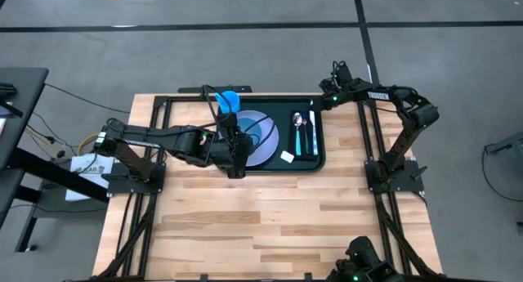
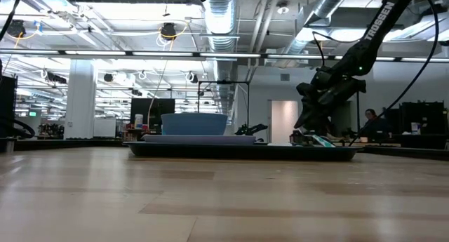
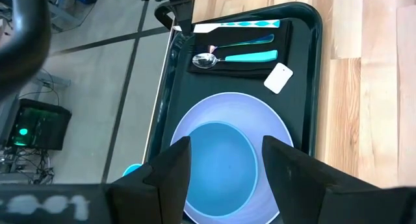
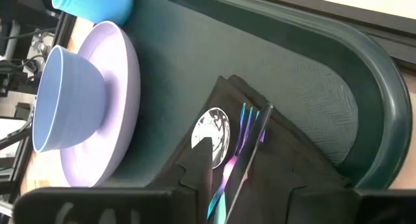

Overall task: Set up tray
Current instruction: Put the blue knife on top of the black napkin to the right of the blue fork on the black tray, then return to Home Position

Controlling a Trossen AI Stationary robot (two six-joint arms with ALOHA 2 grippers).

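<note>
The dark green tray (image 1: 320, 151) lies at the table's far side. On it a lilac plate (image 1: 268, 143) carries a blue bowl (image 3: 218, 162). To the right a black napkin (image 4: 286, 165) bears a spoon (image 4: 211, 126), a fork and a knife. My left gripper (image 3: 224, 165) hangs open above the bowl, clear of it. My right gripper (image 4: 257, 185) is low over the napkin's far end, its fingers a little apart with the knife's blade (image 4: 227, 175) between them. My right gripper comes slanting down from the tray's far right corner, its fingers standing along the cutlery. One fingertip (image 4: 205, 152) covers part of the spoon's bowl. I cannot tell whether either finger touches the cutlery or the napkin.
A blue cup (image 1: 229, 100) stands at the tray's far left corner; I cannot tell whether it is inside the rim. A small white card (image 1: 288, 157) lies on the tray near the napkin. Bare wooden table (image 1: 270, 217) spreads toward the near edge.
</note>
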